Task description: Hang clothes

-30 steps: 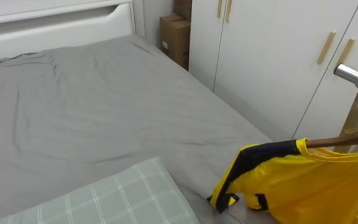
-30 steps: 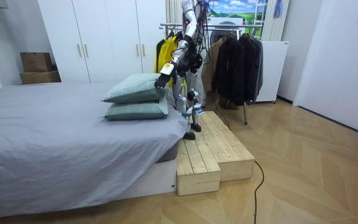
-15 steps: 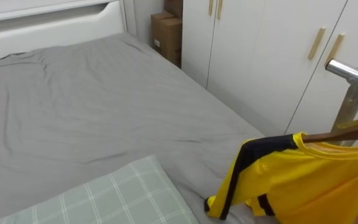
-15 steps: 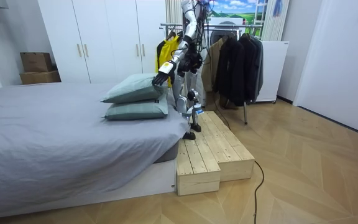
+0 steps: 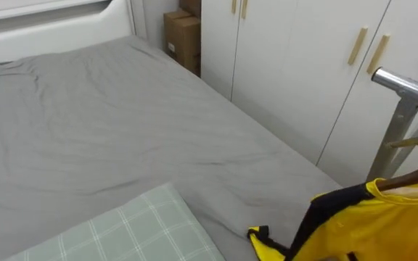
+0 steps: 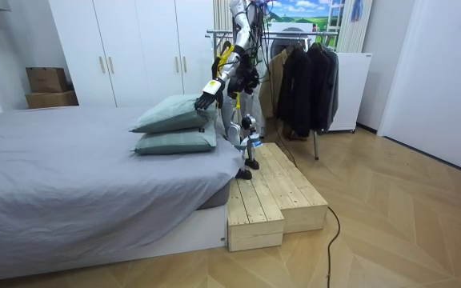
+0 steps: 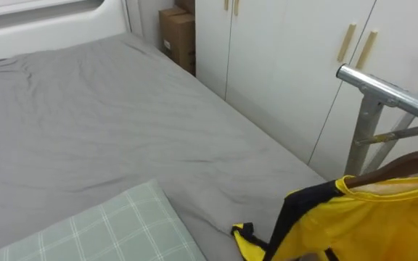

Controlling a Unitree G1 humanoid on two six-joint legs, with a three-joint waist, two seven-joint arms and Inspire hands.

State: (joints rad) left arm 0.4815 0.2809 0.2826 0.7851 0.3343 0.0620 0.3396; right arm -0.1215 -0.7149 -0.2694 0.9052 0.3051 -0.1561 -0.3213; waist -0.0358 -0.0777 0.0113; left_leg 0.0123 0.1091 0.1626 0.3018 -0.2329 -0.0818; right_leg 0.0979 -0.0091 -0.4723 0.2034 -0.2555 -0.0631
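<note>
A yellow shirt with black trim (image 5: pixel 372 225) hangs on a wooden hanger (image 5: pixel 412 176) at the lower right of the eye views, just over the bed's edge. Above it runs the silver bar of the clothes rack (image 5: pixel 405 85). In the room view I stand on a wooden platform (image 6: pixel 270 192) between bed and rack, facing the bed. A strip of the yellow shirt (image 6: pixel 223 54) shows at my chest. My left hand (image 6: pixel 204 100) reaches out over the pillows with relaxed fingers and holds nothing.
The grey bed (image 5: pixel 107 123) lies in front of me with a checked green pillow (image 5: pixel 122 232) near me. White wardrobe doors (image 5: pixel 289 65) stand behind the rack, a cardboard box (image 5: pixel 182 32) in the corner. Dark clothes (image 6: pixel 306 80) hang on the rack.
The shirt on its hanger has moved right and lower in the eye view as the camera turned. In the room view it has swung in behind my body; my left hand lifted slightly.
</note>
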